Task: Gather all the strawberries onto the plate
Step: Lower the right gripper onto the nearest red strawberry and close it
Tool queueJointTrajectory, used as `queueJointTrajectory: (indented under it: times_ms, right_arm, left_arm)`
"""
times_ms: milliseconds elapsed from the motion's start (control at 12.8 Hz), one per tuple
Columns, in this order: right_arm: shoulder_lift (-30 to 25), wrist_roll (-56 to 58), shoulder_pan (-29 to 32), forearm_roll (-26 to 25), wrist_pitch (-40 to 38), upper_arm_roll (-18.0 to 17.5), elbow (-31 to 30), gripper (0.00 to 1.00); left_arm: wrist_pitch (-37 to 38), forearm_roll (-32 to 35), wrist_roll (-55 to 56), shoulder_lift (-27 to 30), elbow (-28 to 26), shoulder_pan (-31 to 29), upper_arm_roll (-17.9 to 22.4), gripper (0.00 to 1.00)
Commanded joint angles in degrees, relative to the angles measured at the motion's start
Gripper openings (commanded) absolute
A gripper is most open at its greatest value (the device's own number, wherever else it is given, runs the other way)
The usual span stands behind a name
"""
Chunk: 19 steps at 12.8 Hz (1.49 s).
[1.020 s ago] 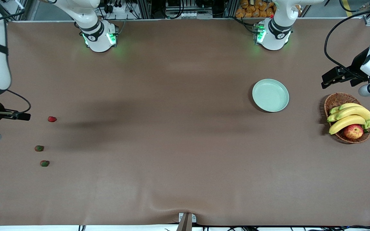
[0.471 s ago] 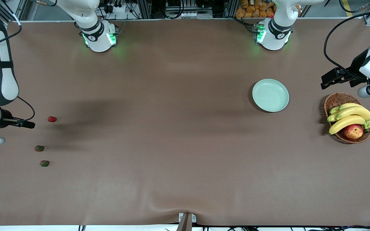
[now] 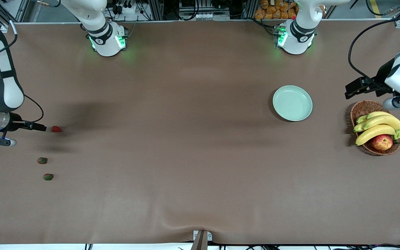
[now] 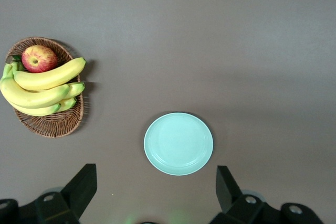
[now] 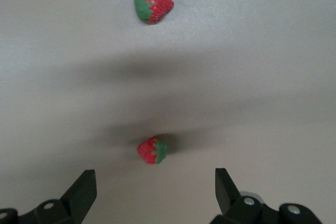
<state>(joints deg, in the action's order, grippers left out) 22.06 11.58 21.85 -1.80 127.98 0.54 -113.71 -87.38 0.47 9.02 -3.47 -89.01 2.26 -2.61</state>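
Three strawberries lie at the right arm's end of the table: one red [image 3: 56,128], and two nearer to the camera [image 3: 42,160] [image 3: 48,176]. My right gripper [image 3: 39,127] hangs open and empty over the table beside the red one. Its wrist view shows two strawberries [image 5: 153,150] [image 5: 153,4] ahead of the open right gripper [image 5: 153,187]. The mint-green plate [image 3: 292,103] sits empty toward the left arm's end and also shows in the left wrist view [image 4: 178,143]. My left gripper [image 3: 352,89] [image 4: 155,184] is open and empty over the table by the basket.
A brown wicker basket [image 3: 361,109] [image 4: 50,124] with bananas [image 3: 377,126] and a red-yellow apple [image 3: 382,142] [image 4: 38,57] stands at the left arm's end, beside the plate. The brown cloth has a wrinkle [image 3: 186,222] by the near edge.
My right gripper has moved toward the red strawberry and now hangs right beside it. My left arm has shifted slightly. The strawberries and plate have not moved.
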Motion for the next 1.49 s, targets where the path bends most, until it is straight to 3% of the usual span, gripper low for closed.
queueJointTrajectory:
  times_ms: [0,392,1412]
  right_arm:
    - [0.35,0.99,-0.05,0.92,8.74,-0.98,-6.50,1.00]
    - [1.05,1.08,-0.58,0.92,15.88,-1.06,-10.12,1.00]
    - [3.08,1.52,-0.05,0.83,15.80,-0.98,-10.39,1.00]
  left_arm:
    - [0.72,0.32,-0.75,-0.84,1.12,-0.51,-0.03,1.00]
    - [0.72,0.24,-1.11,-0.66,2.18,-1.91,-0.03,1.00]
    - [0.54,0.32,-1.02,-0.92,2.27,-1.91,-0.03,1.00]
